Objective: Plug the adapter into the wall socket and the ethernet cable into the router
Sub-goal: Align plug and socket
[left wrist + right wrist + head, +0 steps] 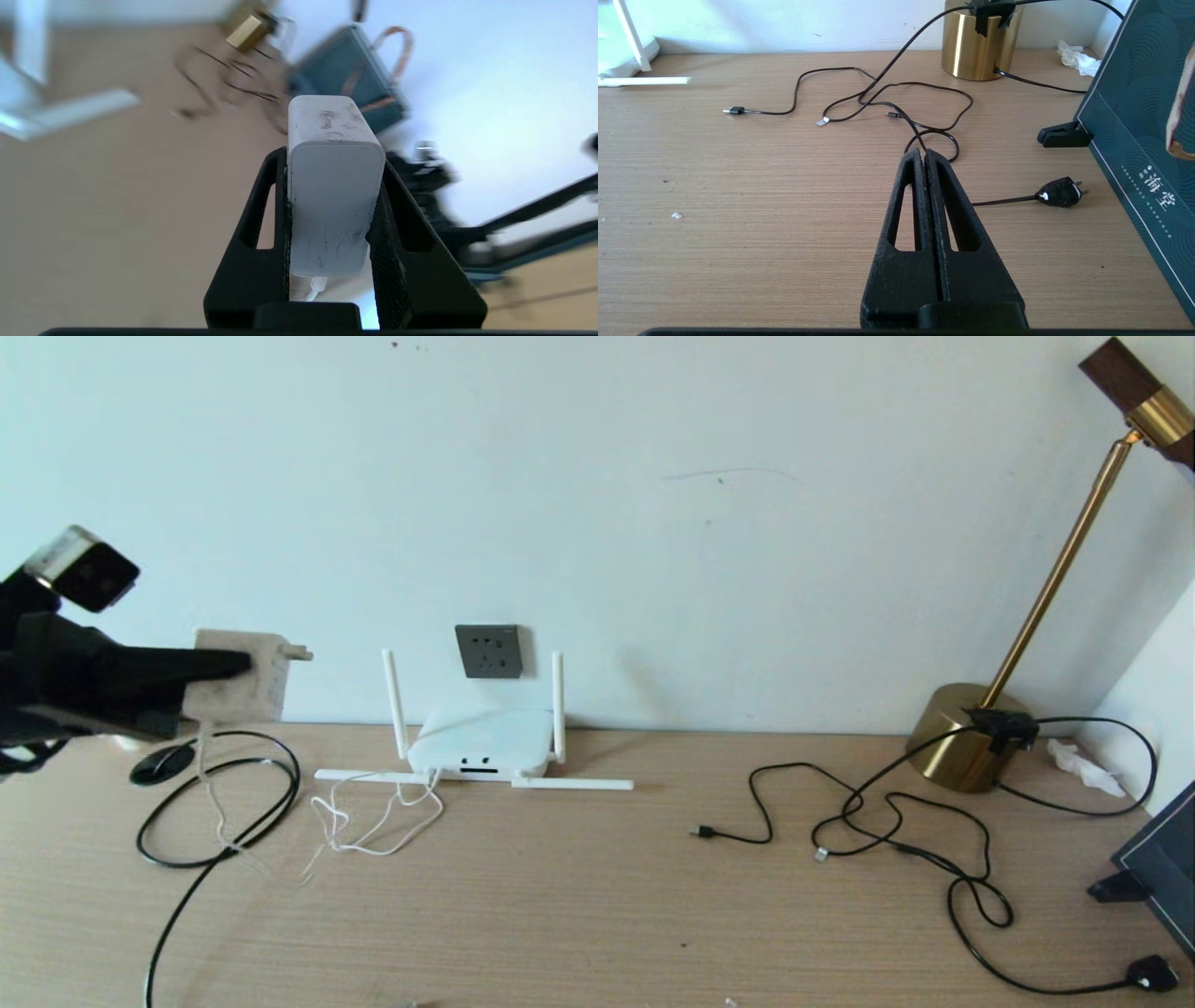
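Clamped on either side of the small white cube-shaped adapter [238,689], the black fingers [261,261] of the left gripper [219,686] hold it in the air to the left of the flat white router [481,744], its two prongs pointing right along the wall. From the adapter a thin white cord [359,821] hangs down and runs in loose loops over the light wooden desk [579,915] to the router's front edge. Under the adapter, left of the router, a thick black ethernet cable [224,821] lies looped. Just above the router, between its two upright antennas, sits the dark grey square wall socket [488,651]. Well to the right of the router lie tangled thin black cables [896,831], and beyond them a brass-based lamp [971,733]. Over that side of the desk hangs the right gripper [924,156], its fingers pressed together on nothing.
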### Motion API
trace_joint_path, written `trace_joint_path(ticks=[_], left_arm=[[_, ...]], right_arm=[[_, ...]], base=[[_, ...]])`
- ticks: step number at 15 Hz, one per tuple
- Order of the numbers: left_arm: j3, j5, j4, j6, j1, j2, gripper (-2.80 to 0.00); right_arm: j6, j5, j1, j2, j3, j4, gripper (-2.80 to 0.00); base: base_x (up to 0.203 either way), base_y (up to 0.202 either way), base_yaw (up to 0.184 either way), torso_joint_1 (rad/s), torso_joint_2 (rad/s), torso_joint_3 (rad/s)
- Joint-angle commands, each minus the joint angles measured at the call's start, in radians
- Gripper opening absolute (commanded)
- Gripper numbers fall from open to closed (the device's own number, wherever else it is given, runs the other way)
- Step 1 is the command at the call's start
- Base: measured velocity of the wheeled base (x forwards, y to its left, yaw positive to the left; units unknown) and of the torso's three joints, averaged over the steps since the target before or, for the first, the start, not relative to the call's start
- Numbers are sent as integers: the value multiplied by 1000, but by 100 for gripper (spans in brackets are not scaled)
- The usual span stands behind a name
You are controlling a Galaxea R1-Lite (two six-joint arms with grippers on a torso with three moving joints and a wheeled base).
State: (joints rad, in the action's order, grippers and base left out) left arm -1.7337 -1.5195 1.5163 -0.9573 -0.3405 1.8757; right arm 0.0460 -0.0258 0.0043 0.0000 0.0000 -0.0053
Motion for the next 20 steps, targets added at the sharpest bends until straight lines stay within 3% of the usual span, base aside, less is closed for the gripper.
trace_joint_path(ticks=[1,4,7,10,13,14,15,16,18,19,20], left_arm=[[-113,33,-54,-17,-57,-21,-280],[-95,197,-289,-20,-87,-89,-280],[51,325,-595,-12,-82,-154,-280],[286,423,-962,53,-41,-206,-280],[589,562,-1444,155,40,-228,-280],[684,630,-1634,223,79,-223,-280],[769,707,-1816,337,132,-209,-280],[832,798,-1950,501,191,-195,-280],[896,1017,-2122,858,327,-178,-280],[909,1124,-2181,1007,404,-169,-280],[923,1235,-2236,1089,478,-148,-280]], right_arm=[[0,0,0,1,0,-1,-280],[0,0,0,0,0,-1,-280],[0,0,0,0,0,-1,-280],[-36,5,0,0,1,2,-280],[-12,1,0,0,0,2,-280],[-12,1,0,0,0,1,-280],[-12,1,0,0,0,2,-280],[-12,1,0,0,0,1,-280],[-12,3,0,0,0,1,-280],[-12,1,0,0,0,1,-280],[-12,1,0,0,0,1,-280]], base=[[0,0,0,0,0,0],[0,0,0,0,0,0],[0,0,0,0,0,0],[0,0,0,0,0,0],[0,0,0,0,0,0],[0,0,0,0,0,0],[0,0,0,0,0,0],[0,0,0,0,0,0],[0,0,0,0,0,0],[0,0,0,0,0,0],[0,0,0,0,0,0]])
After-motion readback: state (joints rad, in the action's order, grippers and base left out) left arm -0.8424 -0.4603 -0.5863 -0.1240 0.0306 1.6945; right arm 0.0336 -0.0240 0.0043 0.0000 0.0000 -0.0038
